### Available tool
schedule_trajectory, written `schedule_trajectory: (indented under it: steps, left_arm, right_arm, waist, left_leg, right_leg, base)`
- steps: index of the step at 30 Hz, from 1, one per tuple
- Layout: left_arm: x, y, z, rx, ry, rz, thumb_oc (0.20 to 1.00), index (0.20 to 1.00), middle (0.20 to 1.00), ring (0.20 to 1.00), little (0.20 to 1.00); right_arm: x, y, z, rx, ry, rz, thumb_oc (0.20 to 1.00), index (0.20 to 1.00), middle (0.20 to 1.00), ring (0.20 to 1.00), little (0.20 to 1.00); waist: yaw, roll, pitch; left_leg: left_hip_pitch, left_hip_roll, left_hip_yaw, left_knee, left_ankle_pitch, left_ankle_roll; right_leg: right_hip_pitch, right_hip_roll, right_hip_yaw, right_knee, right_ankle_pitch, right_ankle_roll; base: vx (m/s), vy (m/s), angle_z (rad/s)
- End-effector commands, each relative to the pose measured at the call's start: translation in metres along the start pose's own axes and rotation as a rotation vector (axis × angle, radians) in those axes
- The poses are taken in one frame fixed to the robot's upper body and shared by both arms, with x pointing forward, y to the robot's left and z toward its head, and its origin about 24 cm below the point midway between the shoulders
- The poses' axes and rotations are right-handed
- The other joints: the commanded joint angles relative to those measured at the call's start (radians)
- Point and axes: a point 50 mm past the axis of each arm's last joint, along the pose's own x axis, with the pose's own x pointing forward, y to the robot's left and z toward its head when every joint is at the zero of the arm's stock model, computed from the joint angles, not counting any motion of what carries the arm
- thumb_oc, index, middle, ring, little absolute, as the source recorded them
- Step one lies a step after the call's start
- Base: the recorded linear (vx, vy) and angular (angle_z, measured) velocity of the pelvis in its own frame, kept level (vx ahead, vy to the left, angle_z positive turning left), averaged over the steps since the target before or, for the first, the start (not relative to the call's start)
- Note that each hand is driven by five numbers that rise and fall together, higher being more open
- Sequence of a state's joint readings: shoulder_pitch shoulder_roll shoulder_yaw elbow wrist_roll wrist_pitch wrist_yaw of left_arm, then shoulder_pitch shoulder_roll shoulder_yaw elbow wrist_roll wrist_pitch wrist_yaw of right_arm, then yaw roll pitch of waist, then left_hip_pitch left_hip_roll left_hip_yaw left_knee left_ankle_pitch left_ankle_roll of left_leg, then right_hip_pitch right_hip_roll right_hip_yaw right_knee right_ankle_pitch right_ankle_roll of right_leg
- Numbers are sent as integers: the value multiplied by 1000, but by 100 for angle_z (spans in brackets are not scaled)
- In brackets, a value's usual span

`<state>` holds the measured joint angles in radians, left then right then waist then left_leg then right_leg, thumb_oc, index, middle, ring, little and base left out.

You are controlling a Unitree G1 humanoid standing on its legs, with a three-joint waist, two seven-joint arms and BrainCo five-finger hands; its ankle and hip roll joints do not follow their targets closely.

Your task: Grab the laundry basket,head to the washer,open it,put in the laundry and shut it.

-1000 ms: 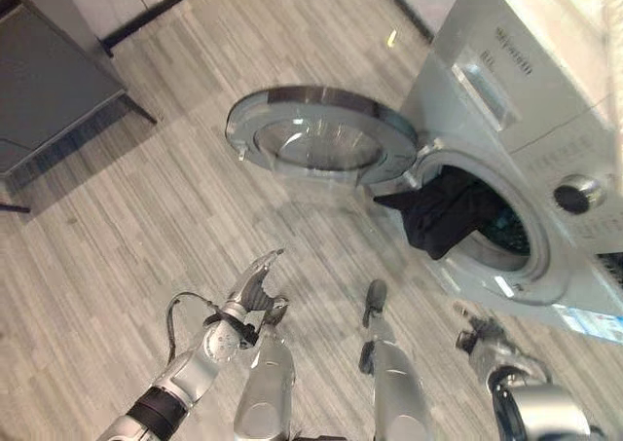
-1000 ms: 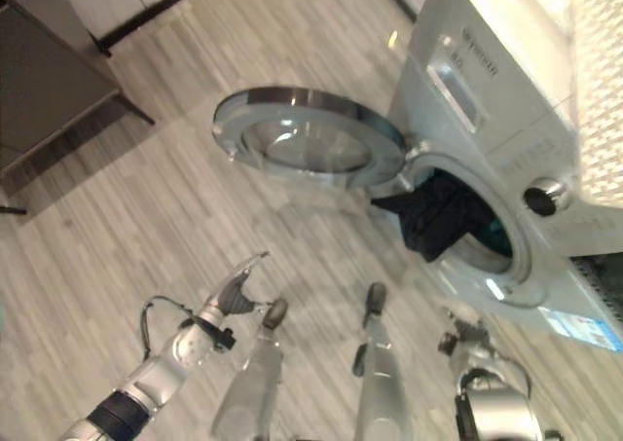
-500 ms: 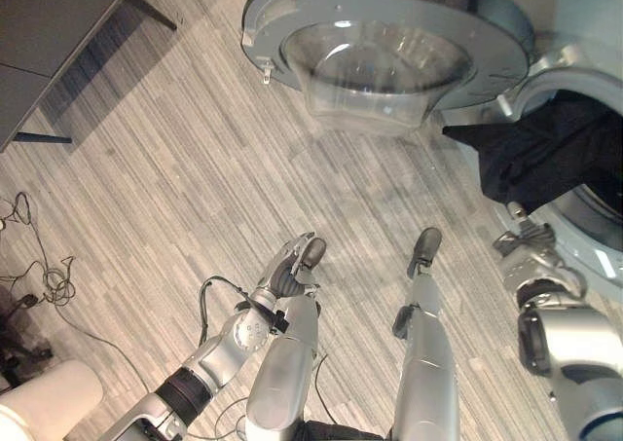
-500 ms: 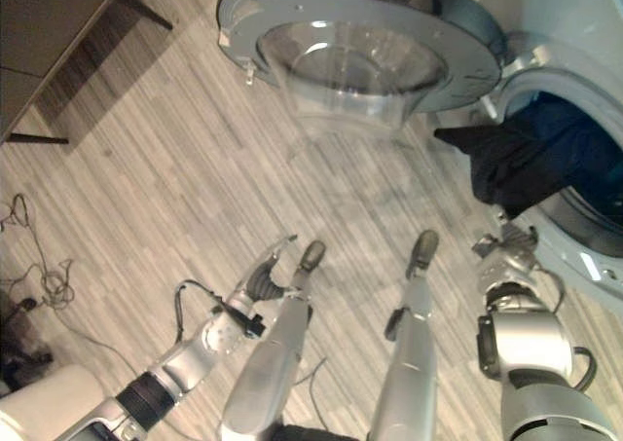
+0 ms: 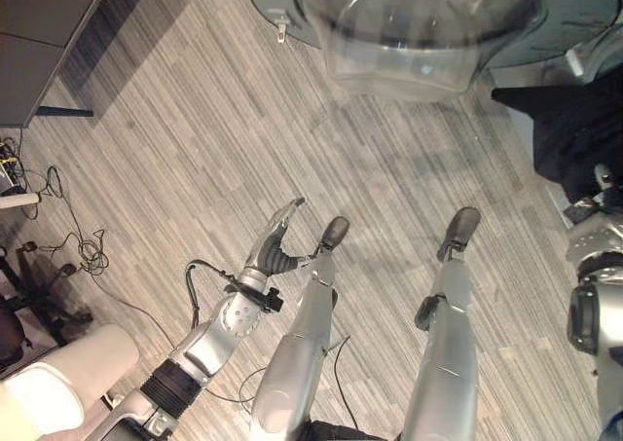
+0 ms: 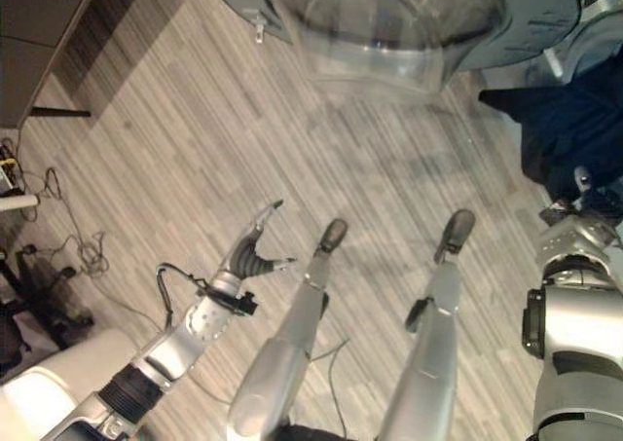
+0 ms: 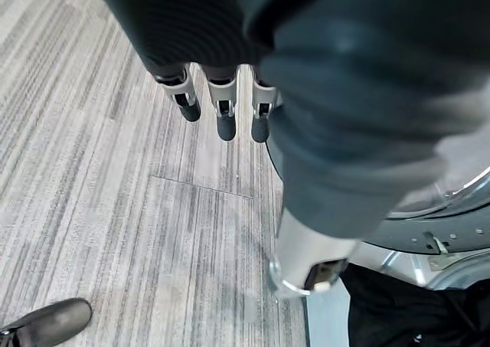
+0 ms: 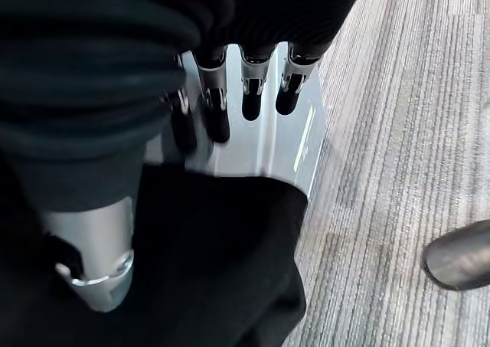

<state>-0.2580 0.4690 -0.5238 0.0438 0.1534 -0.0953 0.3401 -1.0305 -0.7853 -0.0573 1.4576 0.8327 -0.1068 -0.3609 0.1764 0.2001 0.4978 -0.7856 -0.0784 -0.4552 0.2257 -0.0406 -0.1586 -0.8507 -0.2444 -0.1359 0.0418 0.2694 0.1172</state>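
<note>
The washer's round door [image 5: 419,22] stands open ahead of me, its glass bowl facing me. Dark laundry [image 5: 574,139] hangs out over the rim of the drum opening at the right. My right hand [image 6: 584,207] is just below that cloth. In the right wrist view its fingers [image 8: 253,94] are relaxed over the dark laundry [image 8: 214,270] and the silver rim [image 8: 260,148], holding nothing. My left hand [image 5: 273,251] hangs open over the wooden floor, well short of the door. Its fingers [image 7: 222,113] are straight.
A dark cabinet [image 5: 39,32] stands at the far left. Loose cables [image 5: 58,237] and a chair base [image 5: 29,295] lie on the floor at the left, with a white rounded object [image 5: 49,387] at the lower left. Bare floor [image 5: 195,149] lies between me and the door.
The camera has tilted down and come closer, so door and laundry sit higher and further right. My right hand has come down to the hanging dark laundry. The left hand stays open.
</note>
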Motion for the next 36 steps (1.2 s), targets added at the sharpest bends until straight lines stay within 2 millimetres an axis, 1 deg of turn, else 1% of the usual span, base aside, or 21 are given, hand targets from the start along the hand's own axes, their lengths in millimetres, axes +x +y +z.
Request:
schedule_trajectory:
  steps: [1, 2, 4, 5, 6, 7, 8, 9, 10, 12, 14, 15, 16, 17, 19, 24, 26, 27, 31, 35, 36]
  left_arm:
    - [3, -3, 36, -101, -168, 1, 1000, 1000, 1000, 1000, 1000]
    - [6, -3, 41, -108, -187, 4, 1000, 1000, 1000, 1000, 1000]
    - [10, -3, 49, -123, -221, -2, 1000, 1000, 1000, 1000, 1000]
    - [12, -8, 55, -134, -244, -31, 1000, 1000, 1000, 1000, 1000]
    - [13, -8, 56, -133, -246, -28, 1000, 1000, 1000, 1000, 1000]
    - [13, -10, 58, -137, -254, -40, 1000, 1000, 1000, 1000, 1000]
    - [15, -11, 61, -138, -270, -50, 1000, 1000, 1000, 1000, 1000]
    - [15, -13, 62, -140, -270, -62, 1000, 1000, 1000, 1000, 1000]
    - [17, -13, 63, -131, -279, -71, 1000, 1000, 1000, 1000, 1000]
    - [18, -13, 66, -118, -296, -84, 1000, 1000, 1000, 1000, 1000]
    - [18, -13, 66, -122, -298, -88, 1000, 1000, 1000, 1000, 1000]
    - [20, -10, 67, -121, -304, -81, 1000, 1000, 1000, 1000, 1000]
    - [19, -11, 66, -122, -302, -83, 1000, 1000, 1000, 1000, 1000]
    - [21, -5, 68, -116, -314, -58, 1000, 1000, 1000, 1000, 1000]
    - [21, 2, 67, -110, -319, -26, 1000, 1000, 1000, 1000, 1000]
    - [17, 14, 62, -91, -309, 35, 1000, 1000, 1000, 1000, 1000]
    - [17, 16, 61, -89, -307, 44, 1000, 1000, 1000, 1000, 1000]
    - [14, 21, 58, -86, -298, 63, 1000, 1000, 1000, 1000, 1000]
    - [12, 26, 55, -83, -293, 80, 1000, 1000, 1000, 1000, 1000]
    - [10, 32, 54, -66, -300, 94, 1000, 1000, 1000, 1000, 1000]
    - [11, 32, 54, -65, -300, 95, 1000, 1000, 1000, 1000, 1000]
  right_arm:
    - [0, 7, 42, 63, -112, 66, 1000, 1000, 1000, 1000, 1000]
    - [-2, 14, 44, 90, -113, 87, 1000, 1000, 1000, 1000, 1000]
    - [-6, 27, 45, 163, -113, 121, 1000, 1000, 1000, 1000, 1000]
    - [-11, 38, 41, 199, -99, 152, 1000, 1000, 1000, 1000, 1000]
    - [-11, 39, 42, 202, -101, 155, 1000, 1000, 1000, 1000, 1000]
    - [-13, 44, 40, 213, -94, 166, 1000, 1000, 1000, 1000, 1000]
    - [-16, 52, 38, 245, -85, 187, 1000, 1000, 1000, 1000, 1000]
    - [-18, 55, 35, 264, -78, 195, 1000, 1000, 1000, 1000, 1000]
    - [-20, 60, 35, 282, -73, 210, 1000, 1000, 1000, 1000, 1000]
    - [-24, 69, 33, 294, -67, 233, 1000, 1000, 1000, 1000, 1000]
    - [-25, 70, 34, 295, -71, 235, 1000, 1000, 1000, 1000, 1000]
    - [-26, 72, 43, 305, -88, 238, 1000, 1000, 1000, 1000, 1000]
    - [-26, 71, 42, 304, -86, 236, 1000, 1000, 1000, 1000, 1000]
    - [-24, 68, 58, 334, -120, 222, 1000, 1000, 1000, 1000, 1000]
    - [-20, 56, 75, 354, -160, 192, 1000, 1000, 1000, 1000, 1000]
    - [-12, 23, 107, 413, -247, 100, 1000, 1000, 1000, 1000, 1000]
    - [-11, 18, 111, 429, -261, 87, 1000, 1000, 1000, 1000, 1000]
    - [-11, 7, 124, 463, -301, 53, 1000, 1000, 1000, 1000, 1000]
    - [-12, -4, 141, 453, -358, 20, 1000, 1000, 1000, 1000, 1000]
    - [-13, -5, 143, 444, -370, 18, 1000, 1000, 1000, 1000, 1000]
    - [-13, -4, 142, 439, -366, 20, 918, 918, 918, 918, 918]
  waist:
    - [18, 146, 22]
    - [16, 148, 22]
    - [21, 152, 22]
    - [26, 157, 22]
    - [23, 158, 22]
    - [25, 160, 22]
    - [25, 164, 22]
    - [26, 166, 22]
    - [25, 168, 22]
    - [26, 172, 22]
    - [28, 175, 22]
    - [28, 180, 22]
    - [30, 181, 22]
    - [30, 187, 22]
    - [29, 192, 22]
    - [14, 196, 22]
    - [9, 195, 22]
    - [-2, 194, 22]
    - [-17, 192, 22]
    - [-32, 188, 22]
    - [-33, 187, 22]
  left_leg:
    - [138, 43, 69, -313, 92, 35]
    - [143, 46, 79, -313, 82, 35]
    - [137, 51, 88, -313, 85, 27]
    - [127, 56, 89, -313, 100, 19]
    - [137, 59, 97, -313, 88, 20]
    - [127, 59, 93, -313, 99, 18]
    - [138, 66, 114, -313, 88, 15]
    - [130, 66, 109, -313, 98, 13]
    - [141, 73, 124, -313, 89, 11]
    - [142, 79, 138, -313, 90, 8]
    - [130, 78, 132, -313, 101, 6]
    - [137, 80, 154, -313, 90, 5]
    - [126, 78, 145, -313, 102, 4]
    - [125, 80, 163, -313, 92, 1]
    - [111, 78, 171, -313, 91, -2]
    - [90, 75, 187, -313, 87, -15]
    - [86, 74, 187, -313, 85, -17]
    - [79, 73, 188, -313, 83, -22]
    - [74, 76, 193, -313, 81, -32]
    - [75, 84, 199, -313, 77, -38]
    - [76, 87, 201, -313, 77, -40]
  right_leg:
    - [-51, -19, 27, 169, -211, 83]
    - [-44, -18, 28, 176, -237, 86]
    - [-51, -18, 21, 188, -246, 86]
    - [-62, -25, 9, 201, -230, 83]
    - [-50, -24, 12, 202, -253, 87]
    - [-59, -28, 4, 206, -233, 83]
    - [-44, -31, 1, 210, -258, 89]
    - [-54, -35, -7, 214, -239, 85]
    - [-38, -37, -8, 219, -264, 91]
    - [-32, -48, -20, 229, -268, 94]
    - [-44, -53, -28, 233, -250, 90]
    - [-33, -58, -32, 237, -274, 98]
    - [-46, -60, -37, 237, -253, 93]
    - [-41, -64, -37, 244, -278, 100]
    - [-57, -73, -39, 256, -283, 103]
    - [-78, -79, -44, 267, -299, 110]
    - [-82, -79, -44, 269, -301, 111]
    - [-94, -78, -43, 279, -303, 113]
    - [-105, -82, -45, 303, -314, 117]
    - [-114, -86, -49, 327, -323, 119]
    - [-115, -87, -50, 330, -324, 120]
  base:
    - [26, -85, 0]
    - [75, -82, 0]
    - [27, -94, -2]
    - [26, -93, -1]
    - [-34, -56, 2]
    - [77, -57, 7]
    - [-34, -53, 9]
    - [86, -93, 13]
    - [21, -52, 13]
    - [19, -52, 17]
    - [-20, -29, 18]
    - [2, -25, 20]
    - [57, -67, 18]
    - [-2, -51, 23]
    - [33, -54, 20]
    - [14, -46, 13]
    - [11, -38, 8]
    - [11, -45, 11]
    - [7, -39, 12]
    - [7, -43, 9]
    - [5, -66, 6]
